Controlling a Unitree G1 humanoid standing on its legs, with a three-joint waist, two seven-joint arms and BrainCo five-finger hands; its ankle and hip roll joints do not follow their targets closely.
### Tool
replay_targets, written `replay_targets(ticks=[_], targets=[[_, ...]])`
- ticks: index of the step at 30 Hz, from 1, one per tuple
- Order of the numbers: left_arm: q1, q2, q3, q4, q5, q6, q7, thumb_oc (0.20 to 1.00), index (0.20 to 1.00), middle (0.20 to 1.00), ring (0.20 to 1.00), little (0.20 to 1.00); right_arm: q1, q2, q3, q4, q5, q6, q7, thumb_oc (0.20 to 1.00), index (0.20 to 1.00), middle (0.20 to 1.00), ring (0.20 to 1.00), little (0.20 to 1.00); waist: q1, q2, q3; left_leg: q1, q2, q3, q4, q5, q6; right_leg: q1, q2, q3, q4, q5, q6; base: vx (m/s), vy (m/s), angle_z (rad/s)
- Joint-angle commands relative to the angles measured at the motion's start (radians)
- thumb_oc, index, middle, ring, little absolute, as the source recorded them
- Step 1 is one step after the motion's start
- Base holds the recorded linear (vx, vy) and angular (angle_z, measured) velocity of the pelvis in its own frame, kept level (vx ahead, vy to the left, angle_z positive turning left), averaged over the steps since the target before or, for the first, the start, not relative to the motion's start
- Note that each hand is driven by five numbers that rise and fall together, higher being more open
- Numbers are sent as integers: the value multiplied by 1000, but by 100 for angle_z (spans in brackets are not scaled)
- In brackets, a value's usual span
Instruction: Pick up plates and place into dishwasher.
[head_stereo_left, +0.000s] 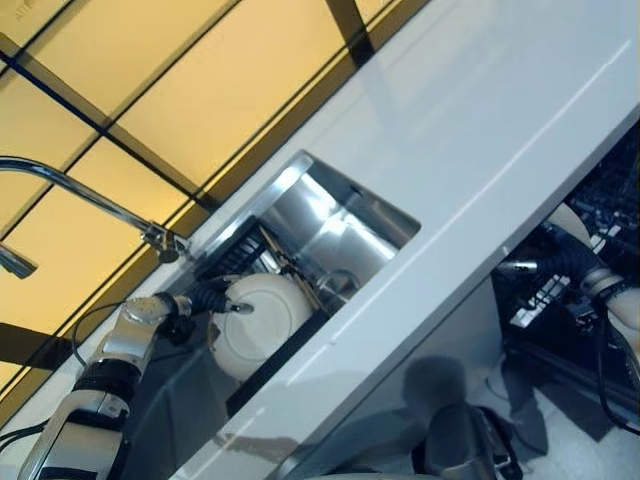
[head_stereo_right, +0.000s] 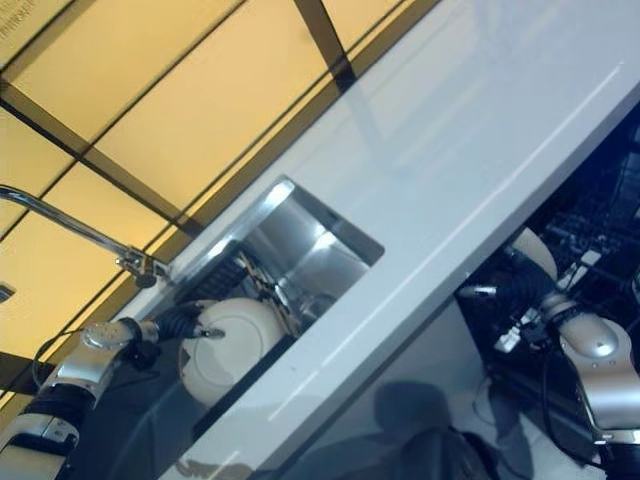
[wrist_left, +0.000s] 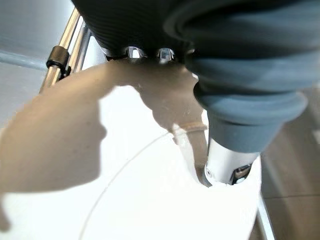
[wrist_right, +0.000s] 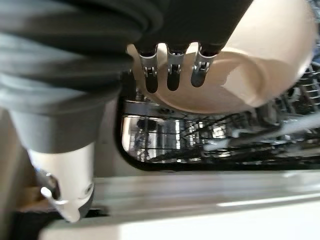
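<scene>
The left hand (head_stereo_left: 215, 300) pinches a cream plate (head_stereo_left: 262, 322) in the sink (head_stereo_left: 330, 215). The right hand (wrist_right: 172, 70), fingers spread open in front of another plate (wrist_right: 245, 65), has let go of it in the dishwasher rack (wrist_right: 250, 140); moving away from it comes next.

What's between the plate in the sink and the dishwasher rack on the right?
In the left eye view, a bare stretch of white counter runs between the plate in the sink and the dishwasher rack.
</scene>
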Motion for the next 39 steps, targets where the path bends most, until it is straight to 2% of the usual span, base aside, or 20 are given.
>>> replay_targets(ticks=[1,8,15,20,34,39], targets=[[102,-11,-5,-65,-58,-13,64,200,200,200,200,200,50,39,-52,-88,32,-90,24,1000,1000,1000,1000,1000,40,-88,-143,-48,-32,-44,41,-44,-24,152,20,-13,-346,127,-2,-38,-98,4],[165,24,109,-212,-71,-3,117,200,200,200,200,200,106,82,-93,-111,53,-102,54,1000,1000,1000,1000,1000,80,-124,-201,-34,-5,-76,10,-32,-32,193,30,-43,-387,125,-5,-49,-90,4],[210,56,187,-329,-67,-24,210,200,200,200,200,200,125,115,-94,-131,73,-99,48,1000,1000,1000,1000,1000,115,-157,-235,-33,16,-104,-14,-22,-37,212,39,-68,-411,120,-5,-46,-71,7],[232,74,221,-407,-67,-44,232,200,200,200,200,200,110,131,-72,-131,77,-99,31,1000,1000,1000,1000,1000,140,-173,-249,-51,21,-116,-10,-19,-40,208,48,-75,-420,125,-6,-58,-39,-2],[239,136,220,-513,-85,-9,233,200,200,200,200,200,51,145,39,-95,96,-124,-77,1000,1000,1000,1000,1000,183,-219,-247,-88,30,-124,4,-30,-39,196,71,-69,-440,130,1,-47,-43,-3],[227,158,218,-502,-115,-26,239,200,200,200,200,200,31,145,86,-74,104,-147,-124,1000,1000,1000,1000,1000,190,-229,-240,-86,34,-121,-4,-38,-37,198,76,-63,-449,128,4,-30,-34,-2]])
